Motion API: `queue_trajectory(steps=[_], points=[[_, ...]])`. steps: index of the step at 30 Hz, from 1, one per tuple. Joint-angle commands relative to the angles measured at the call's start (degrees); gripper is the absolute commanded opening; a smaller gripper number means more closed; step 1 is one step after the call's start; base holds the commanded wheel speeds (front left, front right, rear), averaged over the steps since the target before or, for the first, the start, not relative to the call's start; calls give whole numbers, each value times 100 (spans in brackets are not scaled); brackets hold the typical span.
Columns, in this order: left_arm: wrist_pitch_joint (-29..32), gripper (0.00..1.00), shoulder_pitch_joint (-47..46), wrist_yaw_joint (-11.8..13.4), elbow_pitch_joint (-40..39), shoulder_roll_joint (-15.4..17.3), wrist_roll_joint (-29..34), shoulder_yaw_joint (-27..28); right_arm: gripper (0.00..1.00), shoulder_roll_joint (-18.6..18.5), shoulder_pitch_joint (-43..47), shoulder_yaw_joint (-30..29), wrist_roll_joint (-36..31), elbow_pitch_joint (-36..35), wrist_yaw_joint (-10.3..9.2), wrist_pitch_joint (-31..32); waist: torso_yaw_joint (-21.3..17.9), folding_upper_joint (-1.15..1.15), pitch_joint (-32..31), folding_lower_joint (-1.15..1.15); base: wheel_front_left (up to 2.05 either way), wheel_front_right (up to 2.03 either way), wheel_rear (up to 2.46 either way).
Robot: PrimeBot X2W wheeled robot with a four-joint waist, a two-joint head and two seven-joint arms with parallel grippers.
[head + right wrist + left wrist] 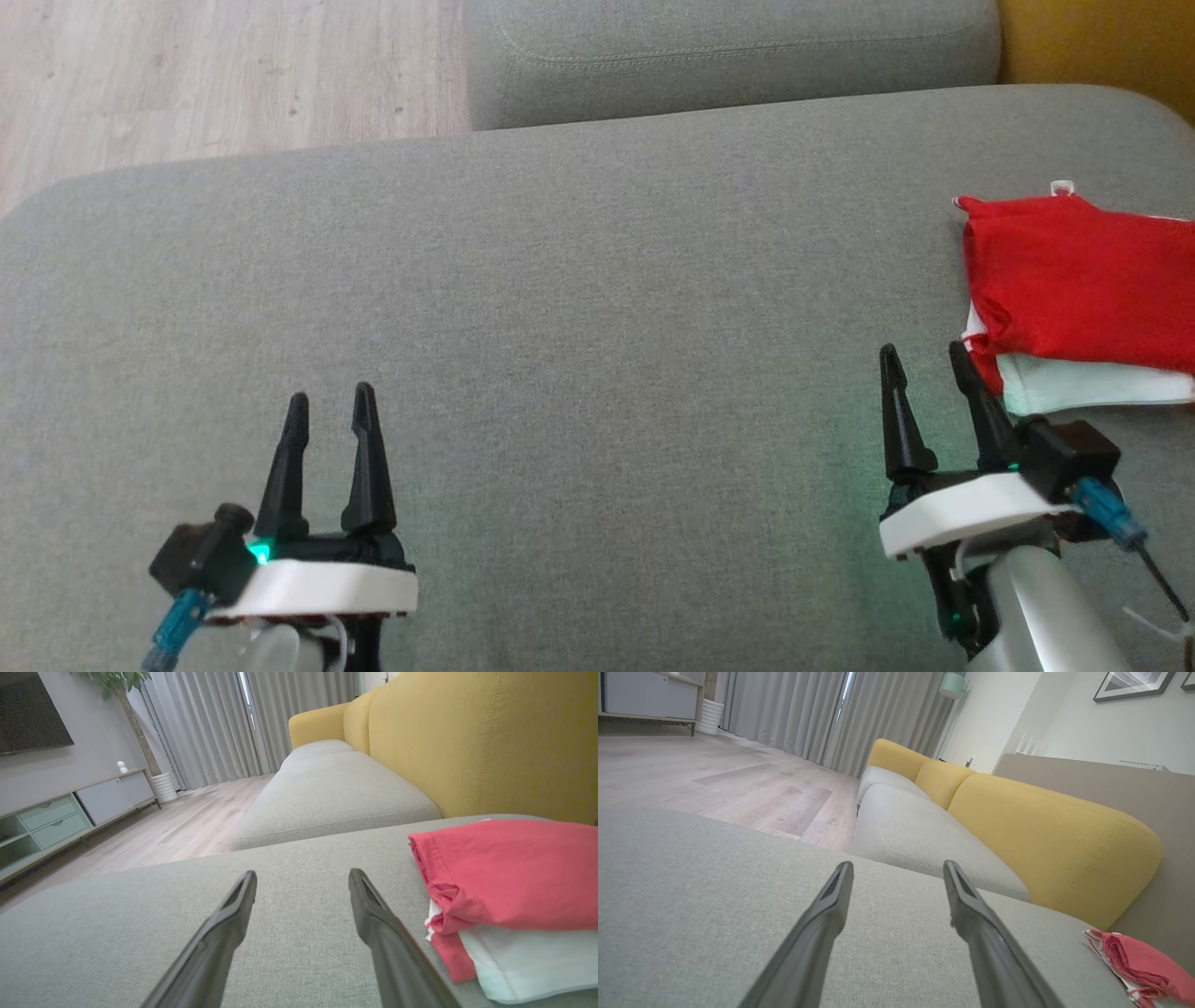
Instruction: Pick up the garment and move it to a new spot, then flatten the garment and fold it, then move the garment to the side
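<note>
The garment (1083, 299) is a folded red and white bundle lying at the right edge of the grey sofa cushion (597, 308). The right wrist view has it close on the right, garment (509, 891), red layer over white. In the left wrist view the garment (1139, 963) lies far off at the lower right. My right gripper (924, 359) stands open just left of the bundle, its nearer finger almost at the cloth, nothing between the fingers. At the lower left, well away from the garment, my left gripper (329, 401) is open and empty above the cushion.
A second grey seat cushion (728, 47) adjoins the far side, with yellow backrests (472, 737) along the right. Wooden floor (224, 75) lies beyond the cushion's far left edge. A low cabinet (56, 812) and grey curtains (224, 723) stand across the room.
</note>
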Motion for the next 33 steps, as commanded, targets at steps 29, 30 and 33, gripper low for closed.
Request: queue_trajectory(steps=[29, 30, 33], points=[[28, 0, 92, -1, 231, 3, -243, -46, 0, 7, 78, 83, 241, -165, 0, 17, -57, 0, 42, 1, 0, 0, 0], [42, 0, 90, 0, 228, 7, -301, -38, 0, 4, 80, 77, 309, -172, 0, 32, -56, 0, 39, 1, 0, 0, 0], [85, 0, 82, 0, 226, 20, -473, -14, 0, -6, 84, 57, 513, -190, 1, 77, -52, 0, 29, 1, 0, 0, 0]])
